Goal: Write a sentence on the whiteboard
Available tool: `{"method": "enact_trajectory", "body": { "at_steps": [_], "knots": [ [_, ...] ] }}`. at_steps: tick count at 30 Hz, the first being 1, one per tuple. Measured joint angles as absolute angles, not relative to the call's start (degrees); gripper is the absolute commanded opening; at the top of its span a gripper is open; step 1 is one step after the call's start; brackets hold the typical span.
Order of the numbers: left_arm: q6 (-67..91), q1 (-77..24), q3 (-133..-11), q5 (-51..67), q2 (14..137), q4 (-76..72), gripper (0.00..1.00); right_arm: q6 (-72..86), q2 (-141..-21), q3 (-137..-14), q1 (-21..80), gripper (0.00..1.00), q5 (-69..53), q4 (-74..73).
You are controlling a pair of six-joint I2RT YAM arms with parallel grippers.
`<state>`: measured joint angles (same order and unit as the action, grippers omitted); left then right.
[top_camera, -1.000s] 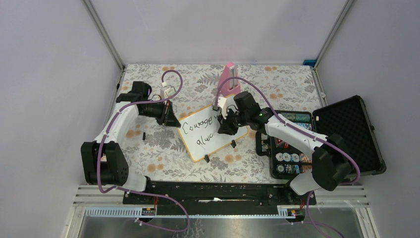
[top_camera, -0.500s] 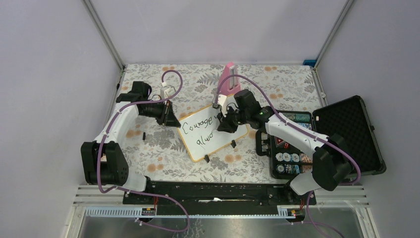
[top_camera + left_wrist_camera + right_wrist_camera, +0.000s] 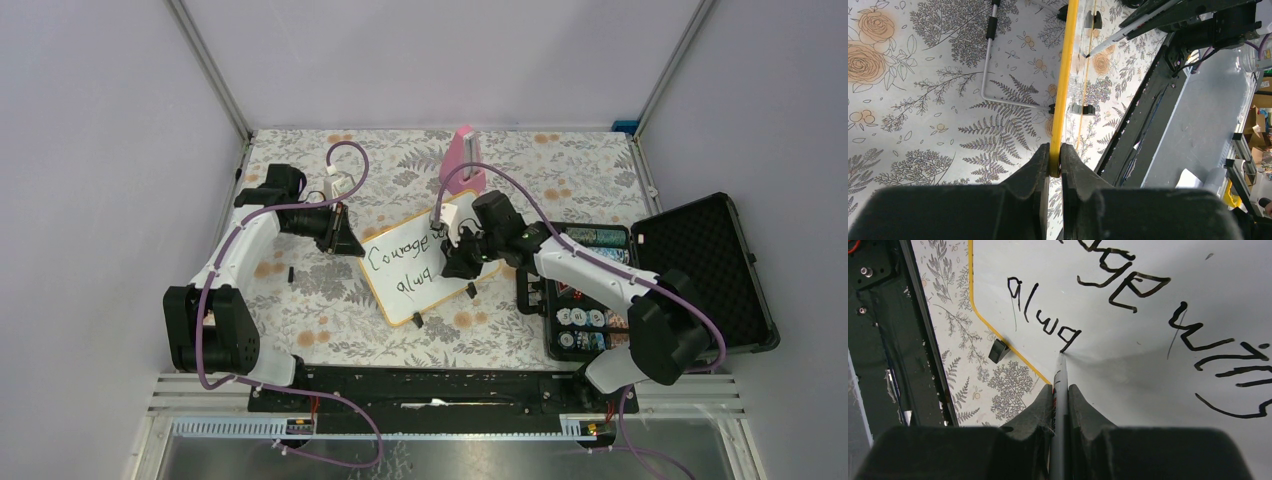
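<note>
The whiteboard (image 3: 428,298) stands tilted at the table's middle on small black feet (image 3: 998,350). Black handwriting, the sentence (image 3: 404,264), runs in two lines across it. My left gripper (image 3: 350,244) is shut on the board's yellow rim (image 3: 1064,90) at its left corner, the jaws (image 3: 1055,150) pinching the thin edge. My right gripper (image 3: 457,262) hovers over the board's right half, shut on a grey marker (image 3: 1060,385). The marker tip touches the board (image 3: 1158,375) at the end of the second line (image 3: 1048,320). The right arm hides part of the first line from above.
An open black case (image 3: 700,270) with poker chips (image 3: 585,320) lies right of the board. A pink object (image 3: 463,160) stands behind it. A small black piece (image 3: 290,272) lies on the floral cloth at the left. A bent metal stand (image 3: 988,65) lies behind the board.
My right gripper has shifted with the marker a little toward the near edge along the second line, uncovering more of the first line. The left arm has stayed still.
</note>
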<state>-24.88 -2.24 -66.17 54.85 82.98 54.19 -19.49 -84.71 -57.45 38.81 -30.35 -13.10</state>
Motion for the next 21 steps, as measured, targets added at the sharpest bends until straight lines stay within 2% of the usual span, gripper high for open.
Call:
{"method": "enact_trajectory", "body": {
  "at_steps": [15, 21],
  "knots": [
    [-24.88, -2.24, -66.17, 54.87, 82.98, 54.19, 0.0, -19.53, -85.62, -57.39, 42.13, 0.0, -30.22, -13.37],
    [-24.88, -2.24, -66.17, 54.87, 82.98, 54.22, 0.0, -19.29, -84.12, -59.0, 40.88, 0.0, -34.94, -15.16]
  ]
}}
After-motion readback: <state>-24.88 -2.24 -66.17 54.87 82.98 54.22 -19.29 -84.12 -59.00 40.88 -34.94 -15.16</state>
